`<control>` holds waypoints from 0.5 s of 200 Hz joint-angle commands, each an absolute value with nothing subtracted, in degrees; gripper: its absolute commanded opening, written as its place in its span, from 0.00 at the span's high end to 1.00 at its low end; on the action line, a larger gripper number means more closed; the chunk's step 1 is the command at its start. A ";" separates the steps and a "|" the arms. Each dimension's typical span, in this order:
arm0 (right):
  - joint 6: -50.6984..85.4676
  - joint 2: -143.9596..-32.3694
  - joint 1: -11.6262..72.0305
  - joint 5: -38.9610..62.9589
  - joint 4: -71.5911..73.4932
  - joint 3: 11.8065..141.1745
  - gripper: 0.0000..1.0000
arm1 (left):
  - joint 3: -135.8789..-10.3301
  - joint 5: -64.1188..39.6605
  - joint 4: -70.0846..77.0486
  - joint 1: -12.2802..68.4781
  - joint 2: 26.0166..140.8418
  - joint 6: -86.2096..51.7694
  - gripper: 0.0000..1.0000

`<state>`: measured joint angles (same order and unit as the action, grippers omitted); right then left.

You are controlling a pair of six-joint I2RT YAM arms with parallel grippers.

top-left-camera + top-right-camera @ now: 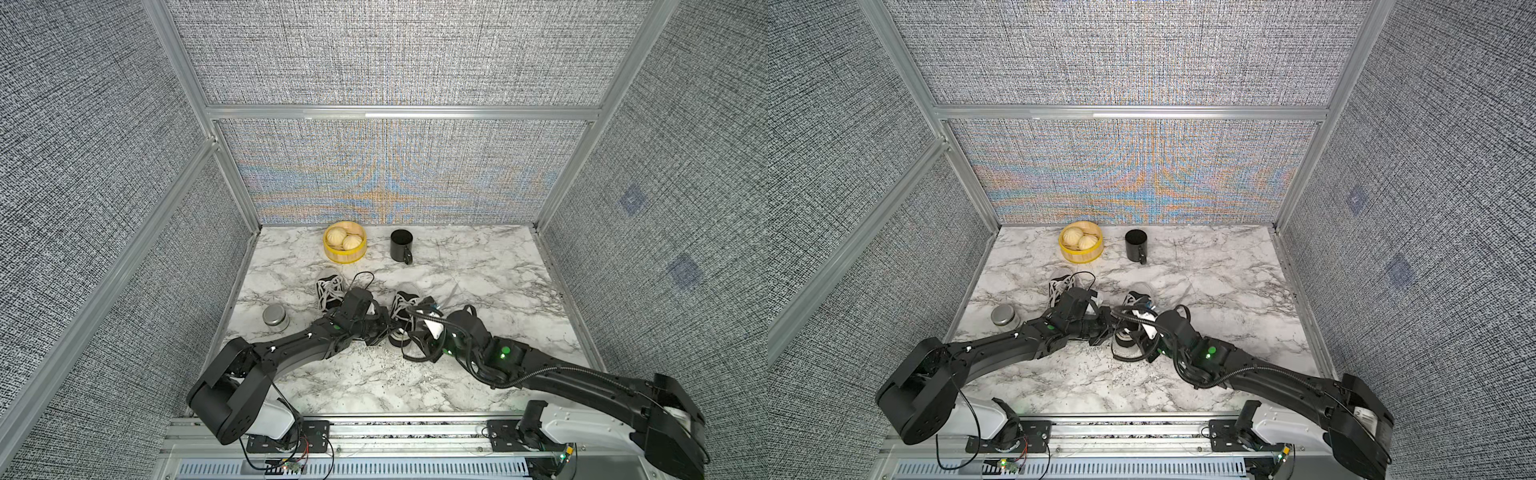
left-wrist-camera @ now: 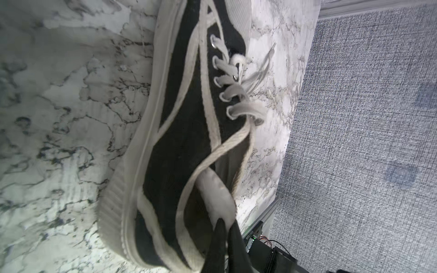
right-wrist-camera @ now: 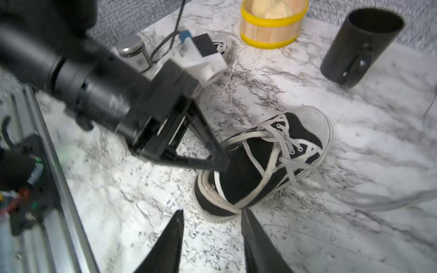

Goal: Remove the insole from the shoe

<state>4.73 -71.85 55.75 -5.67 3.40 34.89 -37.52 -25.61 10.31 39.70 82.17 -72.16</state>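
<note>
A black canvas shoe (image 1: 405,303) (image 1: 1136,299) with white laces and a white sole lies mid-table, toe toward the back wall. Its pale insole (image 2: 217,193) curls up out of the heel opening in the left wrist view. My left gripper (image 2: 224,224) is shut on the insole's heel end. The same gripper (image 3: 222,165) reaches into the shoe's (image 3: 260,175) opening from the left. My right gripper (image 3: 212,212) stands open above and to the right of the shoe's heel half, with nothing between its fingers. In both top views the arms hide the insole.
A second black shoe (image 1: 330,289) lies to the left under my left arm. A bamboo steamer (image 1: 345,242) with buns and a black mug (image 1: 401,245) stand at the back. A metal tin (image 1: 275,318) sits near the left wall.
</note>
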 commanded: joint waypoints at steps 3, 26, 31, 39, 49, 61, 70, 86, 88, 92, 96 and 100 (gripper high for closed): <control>-11.98 -71.14 56.48 -8.50 12.84 31.99 0.58 | -37.92 -26.77 14.52 39.64 82.31 -75.59 1.00; -14.24 -74.56 56.43 -9.10 11.95 33.40 0.58 | -38.13 -27.15 15.38 39.66 82.76 -76.38 1.00; -14.57 -75.58 56.41 -8.74 12.06 33.76 0.58 | -38.15 -27.31 15.38 39.65 82.92 -76.38 1.00; -14.61 -77.40 56.36 -7.82 12.85 34.33 0.58 | -38.14 -27.54 15.71 39.64 83.13 -76.45 1.00; -14.16 -79.89 56.42 -7.54 14.02 34.59 0.59 | -38.22 -27.81 16.04 39.64 83.47 -76.53 1.00; -13.61 -82.20 56.41 -7.47 15.46 34.78 0.59 | -38.27 -28.03 16.17 39.57 83.58 -76.61 1.00; -13.02 -83.26 56.26 -7.81 16.96 34.65 0.59 | -38.27 -27.96 16.11 39.56 83.46 -76.62 1.00; -12.30 -85.02 55.91 -7.91 17.58 35.23 0.60 | -38.39 -27.63 15.34 39.56 83.00 -76.38 1.00; -12.26 -85.17 55.88 -7.95 17.58 35.28 0.61 | -38.36 -27.63 15.26 39.60 82.98 -76.33 1.00; -12.16 -85.56 55.83 -7.96 17.66 35.31 0.61 | -38.41 -27.63 15.06 39.58 82.83 -76.29 1.00; -12.08 -85.78 55.77 -8.03 17.78 35.37 0.62 | -38.41 -27.52 14.88 39.55 82.70 -76.29 1.00; -11.99 -85.97 55.65 -8.12 17.92 35.25 0.62 | -38.40 -27.46 14.70 39.55 82.64 -76.21 1.00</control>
